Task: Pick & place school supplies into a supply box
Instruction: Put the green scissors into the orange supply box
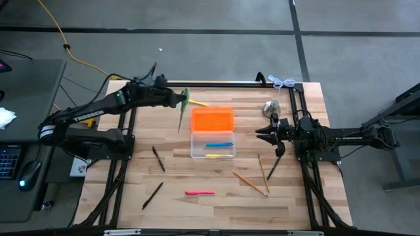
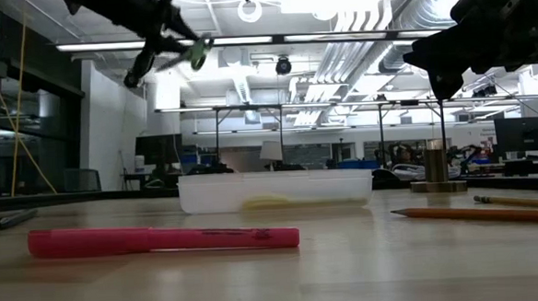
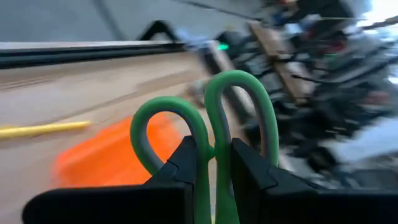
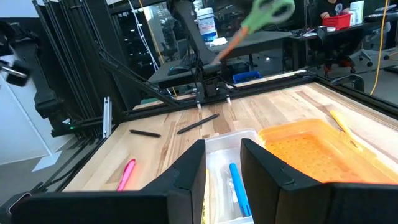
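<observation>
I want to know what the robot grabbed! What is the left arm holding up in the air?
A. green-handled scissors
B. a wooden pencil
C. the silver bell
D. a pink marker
A. The left gripper is shut on the green-handled scissors, whose loops stick up between its fingers; the high view shows them lifted beside the orange lid.

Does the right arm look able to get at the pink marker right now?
Probably yes: the right hand is open and holds nothing, and the pink marker lies alone on bare table, nothing between them. It lies well toward the middle, though.
</observation>
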